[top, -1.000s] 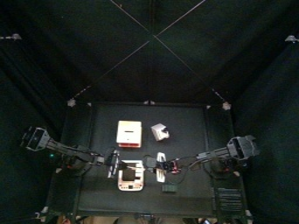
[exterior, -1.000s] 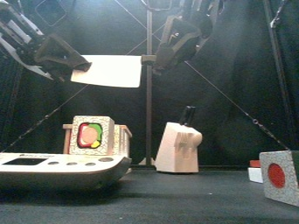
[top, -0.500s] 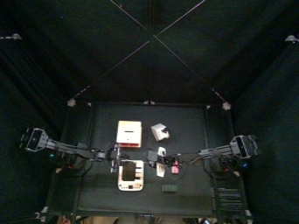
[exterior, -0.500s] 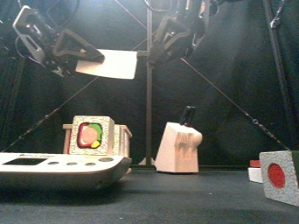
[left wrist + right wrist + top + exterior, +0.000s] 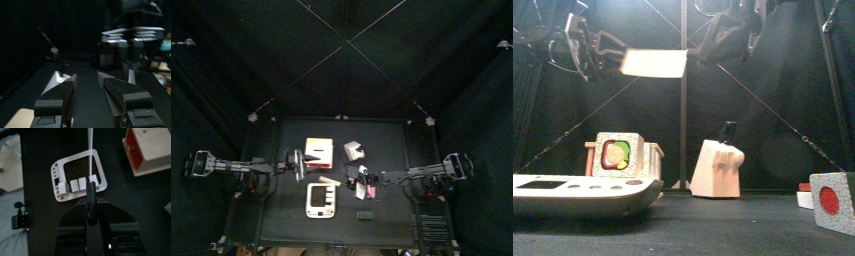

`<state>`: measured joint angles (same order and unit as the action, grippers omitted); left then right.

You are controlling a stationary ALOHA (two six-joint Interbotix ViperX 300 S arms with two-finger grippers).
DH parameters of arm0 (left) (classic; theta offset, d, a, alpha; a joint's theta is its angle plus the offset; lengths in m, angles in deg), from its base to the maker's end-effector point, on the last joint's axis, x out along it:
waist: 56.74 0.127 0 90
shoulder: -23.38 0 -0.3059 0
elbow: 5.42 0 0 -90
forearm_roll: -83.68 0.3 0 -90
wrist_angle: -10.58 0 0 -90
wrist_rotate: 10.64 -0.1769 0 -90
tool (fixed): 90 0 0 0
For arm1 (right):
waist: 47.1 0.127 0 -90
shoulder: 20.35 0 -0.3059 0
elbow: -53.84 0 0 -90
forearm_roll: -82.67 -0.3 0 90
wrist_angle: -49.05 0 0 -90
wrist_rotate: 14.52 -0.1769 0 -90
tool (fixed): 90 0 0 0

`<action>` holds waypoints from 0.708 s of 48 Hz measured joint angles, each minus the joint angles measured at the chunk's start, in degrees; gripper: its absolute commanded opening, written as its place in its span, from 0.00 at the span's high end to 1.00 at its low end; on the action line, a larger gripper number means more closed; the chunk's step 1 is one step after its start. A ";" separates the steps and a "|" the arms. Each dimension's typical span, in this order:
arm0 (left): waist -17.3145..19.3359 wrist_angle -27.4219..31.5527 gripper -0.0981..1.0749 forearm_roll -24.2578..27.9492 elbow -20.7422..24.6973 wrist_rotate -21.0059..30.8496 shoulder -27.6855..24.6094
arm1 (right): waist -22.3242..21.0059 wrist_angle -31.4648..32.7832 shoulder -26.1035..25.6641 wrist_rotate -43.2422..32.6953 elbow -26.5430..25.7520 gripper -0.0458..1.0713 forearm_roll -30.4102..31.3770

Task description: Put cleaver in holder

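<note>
The cleaver (image 5: 653,63) is up in the air, well above the table. From the front its pale blade shows broadside between the two arms. The right gripper (image 5: 91,203) is clenched on its dark handle, and from that wrist the blade shows only as a thin bright edge running away from the jaws. The left gripper (image 5: 87,95) stands spread wide just left of the blade with nothing in it. The holder (image 5: 620,156) sits on the table's left side, behind the flat white slab (image 5: 580,190), with a pale knife block (image 5: 718,168) just to its right. My worry is that a single pinch on the handle carries the whole blade. If the blade twists or sags in that grip on the way down, it will likely meet the holder's top skewed and catch on the edge rather than drop in. A slanted approach could also push the light holder along or knock the knife block over. A slip from this height would probably land the cleaver on the slab underneath. As for writing, the slab has dark markings and small pale buttons, but I can't read any of it. The grey cube (image 5: 834,200) at the near right shows only a red dot.
</note>
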<state>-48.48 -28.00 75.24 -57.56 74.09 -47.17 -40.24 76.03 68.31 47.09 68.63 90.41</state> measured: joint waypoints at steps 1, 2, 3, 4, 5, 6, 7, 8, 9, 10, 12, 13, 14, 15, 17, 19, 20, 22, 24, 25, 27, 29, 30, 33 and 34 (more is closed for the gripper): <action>0.88 -0.70 0.26 -0.62 0.00 0.00 0.00 | 0.00 0.26 -0.35 -1.14 0.09 0.65 -0.62; 1.58 -1.32 0.26 -1.14 0.00 -0.09 0.00 | -0.18 0.44 -0.70 -1.67 0.26 0.65 -1.32; 2.29 -2.02 0.26 -1.76 0.00 -0.09 0.00 | -0.18 0.62 -1.05 -2.02 0.26 0.65 -2.11; 3.08 -2.72 0.26 -2.29 0.00 -0.09 -0.09 | -0.35 0.79 -1.49 -2.29 0.26 0.65 -2.72; 3.60 -3.34 0.26 -2.72 0.00 -0.09 -0.18 | -0.53 0.97 -1.85 -2.90 0.26 0.65 -3.08; 4.04 -3.87 0.27 -3.16 0.00 -0.09 -0.18 | -0.62 1.23 -2.29 -3.78 0.26 0.65 -3.43; 4.39 -4.31 0.27 -3.52 0.00 -0.09 -0.26 | -0.97 1.41 -2.64 -4.83 0.26 0.65 -3.78; 4.83 -4.75 0.27 -3.96 0.00 -0.18 -0.35 | -1.32 1.58 -3.08 -6.06 0.35 0.65 -3.96; 5.01 -4.92 0.27 -4.22 -0.09 -0.26 -0.44 | -2.02 1.93 -3.69 -7.29 0.26 0.65 -4.04; 5.10 -5.19 0.27 -4.39 0.00 -0.18 -0.62 | -2.55 2.11 -4.22 -8.26 0.44 0.65 -4.04; 5.45 -5.63 0.28 -4.66 -0.09 -0.18 -0.88 | -3.60 2.81 -5.27 -10.55 0.70 0.65 -3.96; 5.71 -5.80 0.28 -4.66 -0.09 -0.26 -1.05 | -4.04 3.08 -5.80 -11.34 0.79 0.65 -3.87; 5.80 -5.98 0.29 -4.75 -0.18 -0.18 -1.14 | -4.48 3.43 -6.33 -12.30 0.97 0.65 -3.69; 5.89 -6.06 0.29 -4.83 -0.26 -0.18 -1.23 | -5.01 3.87 -6.77 -13.27 1.05 0.65 -3.69; 6.06 -6.24 0.31 -5.01 -0.35 -0.18 -1.32 | -5.89 4.83 -7.91 -15.03 1.23 0.64 -3.60; 6.24 -6.24 0.33 -5.36 -0.35 -0.18 -1.32 | -6.77 5.98 -8.79 -16.52 1.14 0.64 -3.34; 6.24 -6.24 0.34 -5.54 -0.35 -0.09 -1.41 | -7.12 6.77 -9.40 -17.49 1.14 0.64 -3.25; 6.42 -6.33 0.36 -5.89 -0.35 -0.09 -1.49 | -7.73 8.26 -10.02 -18.72 1.05 0.64 -2.81; 6.33 -6.24 0.39 -6.50 -0.35 -0.09 -1.67 | -8.26 10.28 -10.55 -19.86 0.53 0.64 -2.20; 6.42 -6.33 0.40 -6.59 -0.35 -0.09 -1.76 | -8.44 11.34 -10.81 -20.39 0.09 0.64 -1.93; 6.42 -6.33 0.43 -7.03 -0.35 -0.09 -1.85 | -8.79 13.27 -10.81 -21.18 -0.70 0.64 -1.41; 6.50 -6.33 0.45 -7.29 -0.35 -0.09 -1.93 | -8.88 15.82 -10.81 -22.24 -1.93 0.64 -0.62; 6.50 -6.33 0.46 -7.38 -0.35 -0.09 -1.85 | -8.96 16.96 -10.72 -22.85 -2.64 0.64 -0.26; 6.50 -6.24 0.48 -7.56 -0.35 -0.09 -2.02 | -9.23 20.39 -10.37 -23.38 -4.75 0.64 0.35; 6.50 -6.33 0.49 -7.56 -0.35 -0.09 -2.02 | -9.32 21.45 -10.20 -23.47 -5.36 0.64 0.44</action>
<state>-41.97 -34.33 67.68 -57.91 74.00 -49.19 -49.56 97.48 58.12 23.63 63.27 90.85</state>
